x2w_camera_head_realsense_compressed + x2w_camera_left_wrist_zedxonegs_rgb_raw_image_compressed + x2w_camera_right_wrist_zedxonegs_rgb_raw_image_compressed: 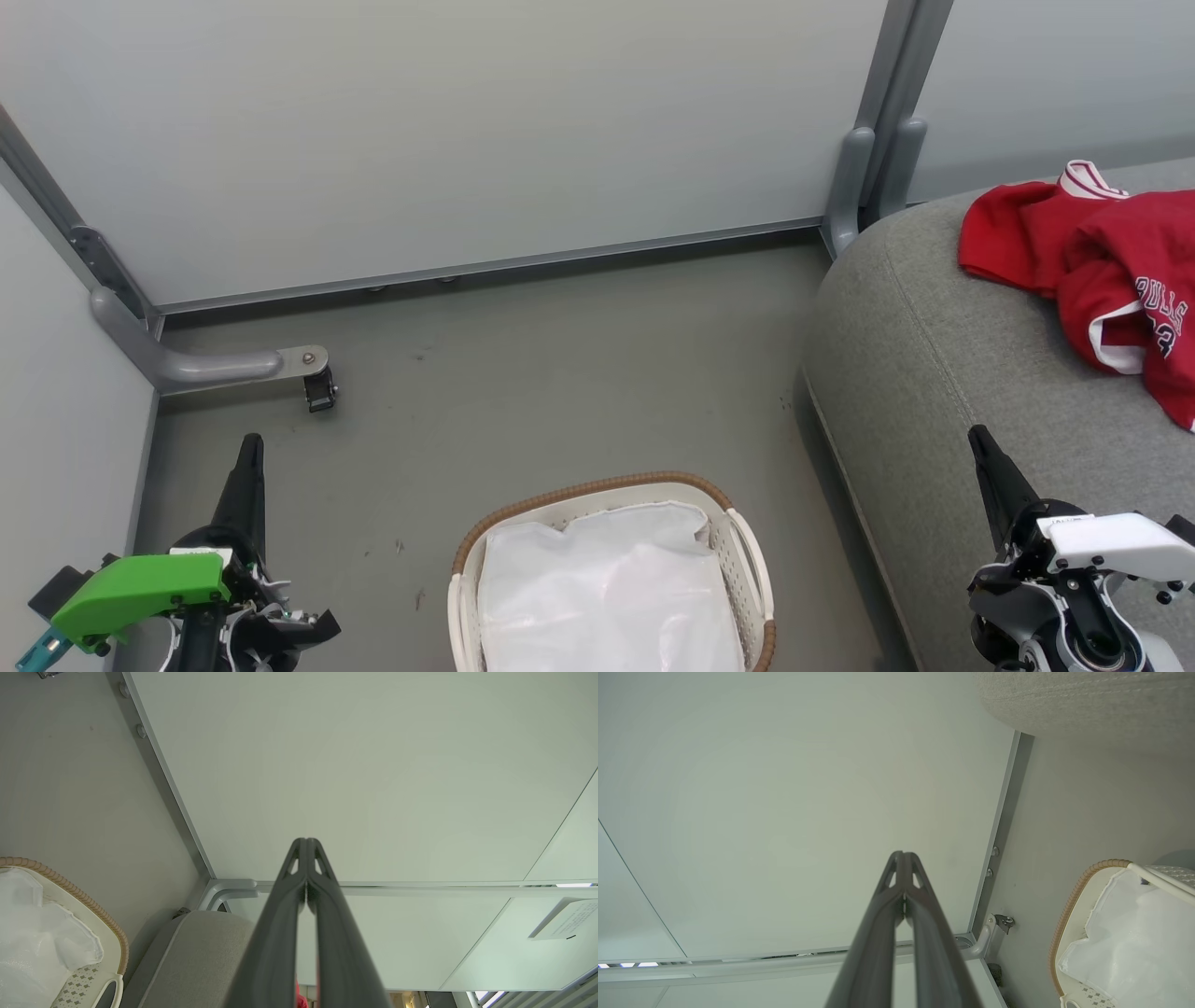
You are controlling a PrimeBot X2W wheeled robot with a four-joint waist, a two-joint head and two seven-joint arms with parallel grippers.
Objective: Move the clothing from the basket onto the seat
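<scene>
On seat (934,355), clothing (1092,252) beyond right pincer (977,434)

This is a robot test booth in a lab, dressed up as a corner of a home. Pale partition panels (467,140) in grey metal frames (878,112) stand well ahead of the left gripper (250,441) and the right gripper (977,434), and a braced foot with a small caster (320,392) rests on the bare grey floor (560,373) just ahead of the left one. The homely props are a grey sofa seat (934,355) by the right gripper, with red clothing (1074,252) lying on it, and a laundry basket (597,487) on the floor between the two grippers.
</scene>
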